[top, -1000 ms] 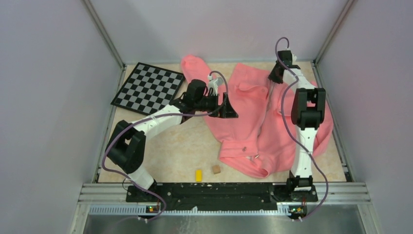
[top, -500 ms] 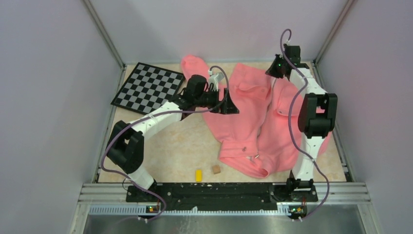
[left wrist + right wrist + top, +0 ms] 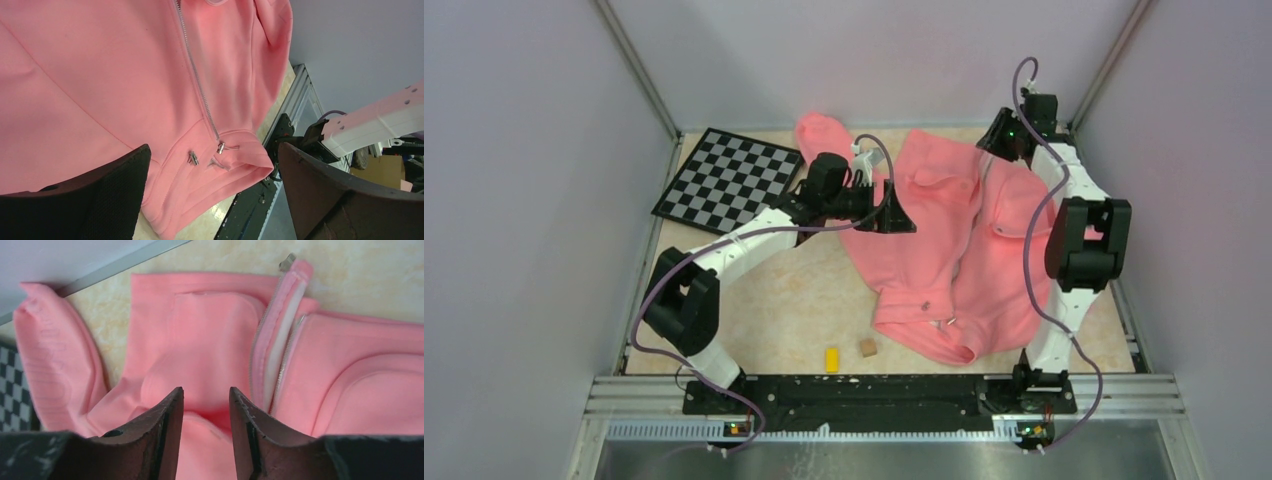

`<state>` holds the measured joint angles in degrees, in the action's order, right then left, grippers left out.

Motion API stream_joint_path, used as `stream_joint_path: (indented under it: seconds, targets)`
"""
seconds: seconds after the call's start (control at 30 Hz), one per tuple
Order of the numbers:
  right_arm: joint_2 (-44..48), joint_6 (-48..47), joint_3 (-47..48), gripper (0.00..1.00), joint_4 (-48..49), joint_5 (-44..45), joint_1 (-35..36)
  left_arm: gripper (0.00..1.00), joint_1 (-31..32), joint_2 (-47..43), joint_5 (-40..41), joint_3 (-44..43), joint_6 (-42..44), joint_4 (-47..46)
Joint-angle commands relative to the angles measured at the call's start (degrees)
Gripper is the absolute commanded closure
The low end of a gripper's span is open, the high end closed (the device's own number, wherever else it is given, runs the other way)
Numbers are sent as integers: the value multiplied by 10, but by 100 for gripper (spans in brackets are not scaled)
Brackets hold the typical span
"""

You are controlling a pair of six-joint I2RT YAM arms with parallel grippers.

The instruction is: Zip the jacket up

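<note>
The salmon-pink jacket [image 3: 944, 260] lies spread on the table's right half, hem toward the near edge. In the left wrist view the jacket [image 3: 100, 75] shows its light zipper [image 3: 195, 75] running down to a small metal pull [image 3: 220, 147] near the hem. My left gripper [image 3: 896, 215] hovers over the jacket's left side, wide open and empty [image 3: 212, 150]. My right gripper [image 3: 996, 145] hangs above the jacket's far collar end. In its wrist view it [image 3: 205, 395] stands slightly open with nothing between the fingers, above pink cloth [image 3: 200, 330] beside the parted zipper top [image 3: 280, 335].
A black-and-white chessboard [image 3: 729, 180] lies at the back left. A yellow block [image 3: 832, 359] and a small brown cube [image 3: 867, 347] sit near the front edge, left of the hem. Walls and metal frame rails [image 3: 1094, 90] close in the table.
My right arm has risen, lifting its gripper higher above the jacket's far collar end. The left arm has barely moved.
</note>
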<state>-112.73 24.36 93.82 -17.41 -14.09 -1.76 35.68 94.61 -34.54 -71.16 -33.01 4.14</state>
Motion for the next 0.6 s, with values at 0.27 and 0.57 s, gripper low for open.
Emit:
stream_joint_path:
  seconds: [0.27,0.57]
  targets:
    - [-127,-117,141,47,-78,220,47,1,0,-3,-9,-20,8,-16]
    - [-174,-155,182,55,-117,336,84,1,-1,16,-19,-24,16,-19]
